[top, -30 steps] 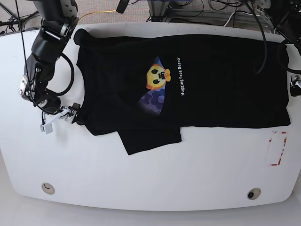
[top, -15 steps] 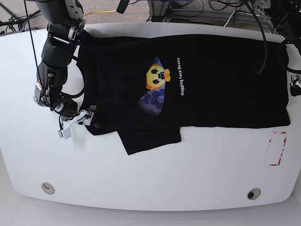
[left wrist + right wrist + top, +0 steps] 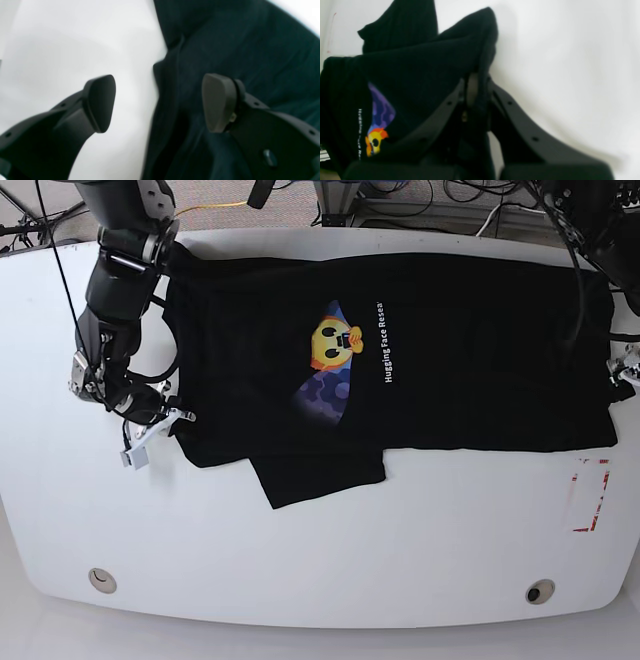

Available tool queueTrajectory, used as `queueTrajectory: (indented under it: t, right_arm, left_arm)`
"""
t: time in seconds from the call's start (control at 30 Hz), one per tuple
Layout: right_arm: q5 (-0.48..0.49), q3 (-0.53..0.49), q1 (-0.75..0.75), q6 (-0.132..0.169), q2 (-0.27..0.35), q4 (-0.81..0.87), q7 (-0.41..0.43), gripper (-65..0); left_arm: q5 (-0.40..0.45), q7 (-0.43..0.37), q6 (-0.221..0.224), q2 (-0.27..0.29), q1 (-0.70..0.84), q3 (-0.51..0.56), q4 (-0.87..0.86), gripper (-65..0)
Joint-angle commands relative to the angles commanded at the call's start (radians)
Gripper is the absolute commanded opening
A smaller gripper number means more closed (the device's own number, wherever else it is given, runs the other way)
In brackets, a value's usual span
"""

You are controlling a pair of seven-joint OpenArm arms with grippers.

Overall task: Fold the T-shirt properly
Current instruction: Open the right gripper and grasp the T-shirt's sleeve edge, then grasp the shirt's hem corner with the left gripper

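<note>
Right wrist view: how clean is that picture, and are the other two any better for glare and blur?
Right wrist view: dark claw blurred, merging with the black cloth T-shirt; white tabletop pale, washed out. Left wrist view: shirt and grey-padded claw both soft, folds faintly lit. Base view: sharper, lettering readable, but black fabric hides most folds.

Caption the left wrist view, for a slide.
Open left gripper over the edge of the black T-shirt, one finger above bare white table, the other above cloth.
</note>
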Motion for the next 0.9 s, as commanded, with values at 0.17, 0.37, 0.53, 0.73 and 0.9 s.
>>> queueTrajectory:
  t: [0.17,0.37,0.53,0.73,0.9]
  right_arm:
    - [0.0,0.0,-0.003,0.0,0.0,-0.005,0.0,-65.0]
    - [0.0,0.002,-0.005,0.0,0.0,-0.002,0.0,-65.0]
    - [0.0,0.006,-0.005,0.0,0.0,0.0,0.0,-65.0]
    - [0.002,0.008,-0.005,0.0,0.0,0.0,0.0,-65.0]
    - [0.005,0.008,-0.005,0.0,0.0,0.002,0.0,-65.0]
  left_arm:
    - [0.002,-0.025,0.011,0.0,-0.054,0.005,-0.08,-6.7]
    - [-0.002,-0.089,0.106,-0.021,-0.094,0.064,-0.195,-1.4]
    - [-0.003,-0.123,0.086,-0.025,-0.097,0.11,-0.252,-1.4]
    - [-0.003,-0.127,0.077,-0.023,-0.117,0.11,-0.324,-1.7]
    - [-0.003,-0.127,-0.012,-0.021,-0.126,0.11,-0.388,-13.1]
